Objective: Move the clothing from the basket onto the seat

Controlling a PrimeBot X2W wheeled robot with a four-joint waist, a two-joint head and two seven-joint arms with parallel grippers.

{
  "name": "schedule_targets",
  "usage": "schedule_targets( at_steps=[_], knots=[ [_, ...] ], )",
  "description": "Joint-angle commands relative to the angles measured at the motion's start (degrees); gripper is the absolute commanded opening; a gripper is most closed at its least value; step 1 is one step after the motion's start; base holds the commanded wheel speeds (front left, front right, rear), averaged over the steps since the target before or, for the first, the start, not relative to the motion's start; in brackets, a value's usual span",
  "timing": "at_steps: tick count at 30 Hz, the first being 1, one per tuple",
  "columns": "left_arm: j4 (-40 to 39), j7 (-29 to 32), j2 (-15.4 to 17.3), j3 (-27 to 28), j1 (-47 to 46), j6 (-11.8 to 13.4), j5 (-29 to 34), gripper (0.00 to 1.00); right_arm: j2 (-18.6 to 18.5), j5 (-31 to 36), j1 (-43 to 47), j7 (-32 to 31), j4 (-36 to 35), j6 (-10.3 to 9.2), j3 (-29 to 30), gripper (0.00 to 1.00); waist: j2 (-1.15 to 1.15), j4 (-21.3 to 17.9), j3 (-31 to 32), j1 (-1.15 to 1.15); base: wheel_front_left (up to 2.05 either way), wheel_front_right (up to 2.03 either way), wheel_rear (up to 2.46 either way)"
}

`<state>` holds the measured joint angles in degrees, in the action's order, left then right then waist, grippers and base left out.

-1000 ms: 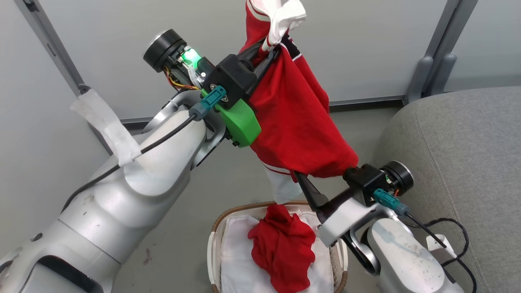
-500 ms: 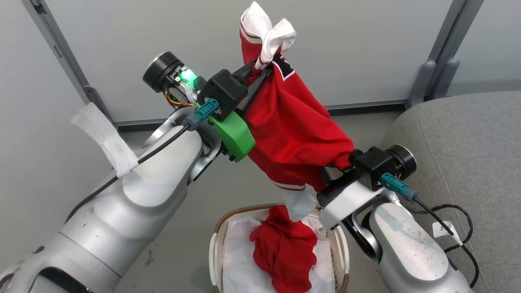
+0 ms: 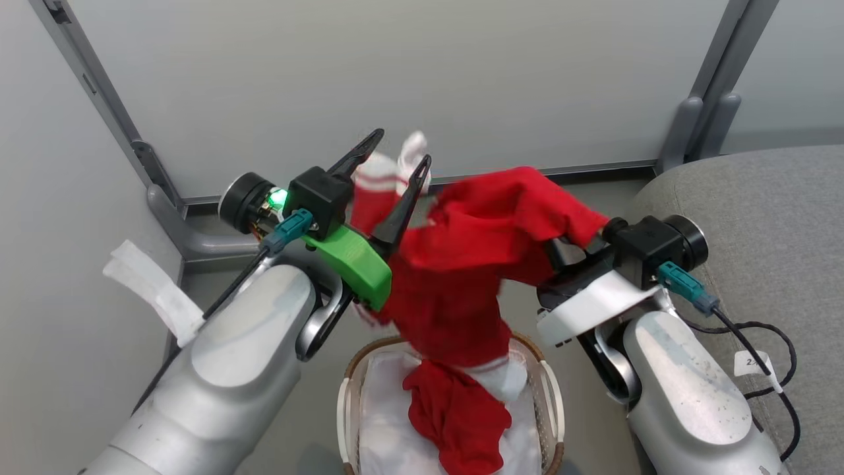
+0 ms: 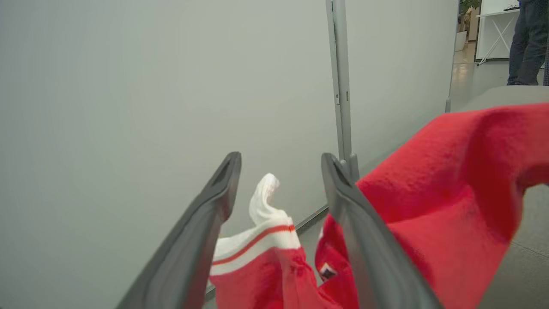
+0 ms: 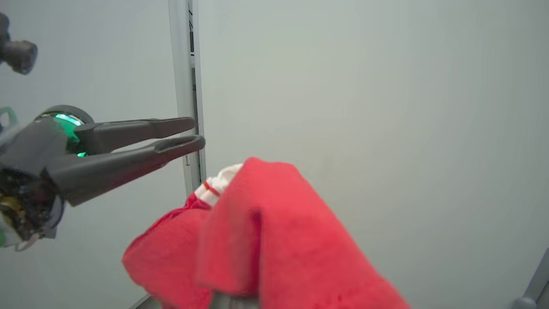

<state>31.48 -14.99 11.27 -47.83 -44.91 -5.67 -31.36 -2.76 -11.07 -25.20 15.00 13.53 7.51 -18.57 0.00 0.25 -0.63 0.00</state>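
The red garment with white striped sleeve panels (image 3: 475,264) hangs in the air above the basket (image 3: 346,396), its lower end reaching the plain red garment (image 3: 455,415) that lies on the white liner. My left gripper (image 3: 395,155) is open, and a white striped sleeve (image 4: 257,240) stands loose between its fingers. My right gripper (image 3: 560,254) is buried in the red fabric (image 5: 266,240), which stays lifted at it. The grey seat (image 3: 771,218) is at the right, beside the right arm.
A pale wall panel with grey posts (image 3: 699,112) stands behind both arms. A black cable with a tag (image 3: 758,330) lies on the seat's near edge. A person's legs (image 4: 523,38) show far off in the left wrist view.
My left gripper has opened, let go of the sleeve end and come down. The garment has slumped towards the basket while the right gripper rose with its other end.
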Motion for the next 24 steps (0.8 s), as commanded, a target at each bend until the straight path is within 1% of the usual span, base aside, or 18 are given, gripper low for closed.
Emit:
schedule_targets(
  at_steps=[1, 4, 7, 16, 24],
  knots=[
    [-1.05, -0.2, -0.34, 1.15, 1.82, 0.52, 0.06, 1.0, -0.23, -0.14, 0.45, 0.28, -0.47, -0.04, 0.55, 0.0, 0.0, 0.08, -0.1, 0.0, 0.0, 0.0, 0.0],
    [-3.14, -0.14, -0.85, 3.7, 6.14, 1.21, 0.47, 1.0, -0.22, 0.16, 0.33, 0.29, -1.28, -0.04, 1.5, 0.0, 0.0, 0.24, -0.24, 0.0, 0.0, 0.0, 0.0],
    [-4.98, -0.15, -1.88, 6.32, 10.31, 1.32, 1.09, 1.0, -0.22, 0.77, 0.43, 0.28, -1.49, -0.04, 2.18, 0.0, 0.0, 0.32, -0.37, 0.0, 0.0, 0.0, 0.0],
    [-7.12, -0.16, -4.59, 12.11, 22.78, -0.26, 5.05, 1.0, -0.22, 2.28, 1.38, 0.28, -1.31, -0.04, 4.47, 0.0, 0.0, 0.32, -0.57, 0.0, 0.0, 0.0, 0.0],
    [-7.25, -0.17, -6.56, 15.14, 27.87, -1.27, 8.11, 1.0, -0.22, 2.8, 1.73, 0.28, -1.1, -0.04, 5.83, 0.0, 0.0, 0.52, -0.68, 0.0, 0.0, 0.0, 0.0]
  ],
)
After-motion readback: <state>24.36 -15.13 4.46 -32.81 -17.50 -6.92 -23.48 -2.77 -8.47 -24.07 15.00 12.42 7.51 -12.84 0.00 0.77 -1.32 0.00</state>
